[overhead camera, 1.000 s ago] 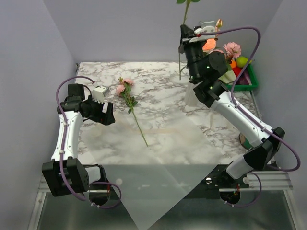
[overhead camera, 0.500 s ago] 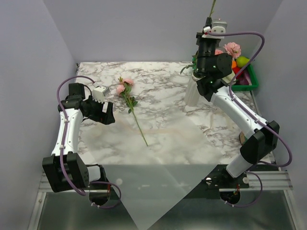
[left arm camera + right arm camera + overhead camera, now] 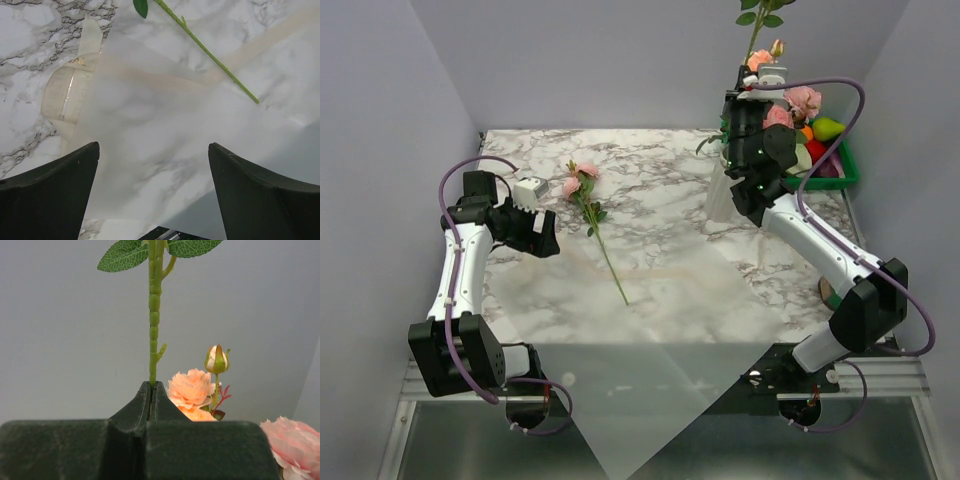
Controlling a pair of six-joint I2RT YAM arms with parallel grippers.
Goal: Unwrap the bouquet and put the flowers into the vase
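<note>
White-and-black arms — purple cables.

Overhead, left-wrist close-up: shared tabletop stem

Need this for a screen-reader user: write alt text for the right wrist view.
The right gripper is shut on a green flower stem that stands upright, with leaves at its top. Behind it, to the right, are a peach rose, a bud and a pink rose against a grey wall.

Your grey-veined white marble table, your pink flower, peach bloom, green stem and purple cable.
</note>
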